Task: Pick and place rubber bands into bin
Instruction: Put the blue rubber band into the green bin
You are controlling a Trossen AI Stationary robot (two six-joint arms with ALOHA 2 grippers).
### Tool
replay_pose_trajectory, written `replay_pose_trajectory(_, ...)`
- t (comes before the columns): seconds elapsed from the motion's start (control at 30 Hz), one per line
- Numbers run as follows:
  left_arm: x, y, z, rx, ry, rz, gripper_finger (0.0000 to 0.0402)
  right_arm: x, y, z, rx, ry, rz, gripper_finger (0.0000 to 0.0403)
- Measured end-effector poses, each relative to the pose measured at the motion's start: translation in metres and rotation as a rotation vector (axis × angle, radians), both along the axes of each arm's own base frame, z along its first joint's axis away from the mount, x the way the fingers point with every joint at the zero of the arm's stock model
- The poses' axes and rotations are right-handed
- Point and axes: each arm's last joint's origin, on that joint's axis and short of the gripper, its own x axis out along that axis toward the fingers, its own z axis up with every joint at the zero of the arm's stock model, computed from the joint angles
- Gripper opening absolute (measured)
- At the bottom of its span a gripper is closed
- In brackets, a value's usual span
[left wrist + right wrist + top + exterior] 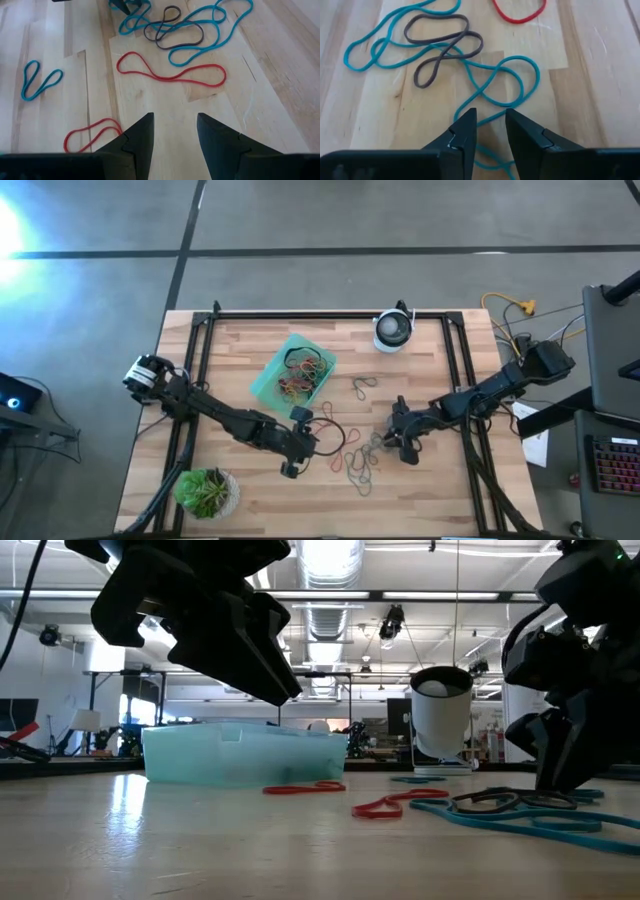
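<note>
**Desk:** Rubber bands [358, 455] lie loose on a wooden counter [440, 500] as two robot arms work beside a teal bin [268, 380]. What are the arms doing?

**Photographer:** The right gripper [490, 125] hangs low over the tangle, on the side away from the bin. Its fingers [465, 131] stand a narrow gap apart, astride a strand of the long teal band [520, 80], and have closed on nothing. The left gripper [174, 131] sits just beside the bin's near corner, fingers moderately open and empty, aimed at a long red band [172, 75].

**Desk:** Where are the bands?

**Photographer:** Some already lie heaped in the bin. The rest are scattered on the counter between the bin and the right arm, most of them in one knot.

**Desk:** How will they handle?

**Photographer:** Light, thin and floppy, by the look of them. They lie flat on the wood, so the fingers would likely need to press right down and pinch a single strand. The grey-brown band [442, 42] is woven through the teal one, so lifting one may drag the other. A free outer loop looks the safest place to pinch.

**Desk:** Counts?

**Photographer:** From the left wrist: two red, a small blue one [40, 82] lying apart, one grey-brown, and teal loops I cannot separate. The small blue band [362, 387] lies alone towards the white round device [393, 330]. The bin's contents are too tangled to count. One bin, one potted plant [205, 492].
</note>
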Motion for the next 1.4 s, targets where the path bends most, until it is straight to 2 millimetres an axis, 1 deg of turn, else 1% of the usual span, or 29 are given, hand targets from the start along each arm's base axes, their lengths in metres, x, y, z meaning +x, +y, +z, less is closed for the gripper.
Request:
replay_pose_trajectory(0.2,0.000,0.000,0.000,0.000,0.000,0.000,0.0135,-0.002,0.006,0.000,0.008,0.000,-0.010,0.0096)
replay_pose_trajectory(0.43,0.000,0.000,0.000,0.000,0.000,0.000,0.0135,-0.006,0.015,-0.006,-0.092,-0.016,-0.065,0.0095)
replay_pose_trajectory(0.63,0.000,0.000,0.000,0.000,0.000,0.000,0.0135,-0.002,0.021,-0.015,-0.104,0.019,-0.101,0.0091)
replay_pose_trajectory(0.87,0.000,0.000,0.000,0.000,0.000,0.000,0.0135,0.003,0.028,-0.016,-0.160,0.010,-0.109,0.0093)
replay_pose_trajectory(0.97,0.000,0.000,0.000,0.000,0.000,0.000,0.0135,0.003,0.029,-0.016,-0.190,0.002,-0.129,0.0090)
replay_pose_trajectory(1.2,0.000,0.000,0.000,0.000,0.001,0.000,0.0135,0.001,0.025,-0.018,-0.279,-0.006,-0.196,0.0064)
replay_pose_trajectory(1.4,0.000,0.000,0.000,0.000,0.001,0.000,0.0135,0.001,0.023,-0.018,-0.323,-0.011,-0.188,0.0019)
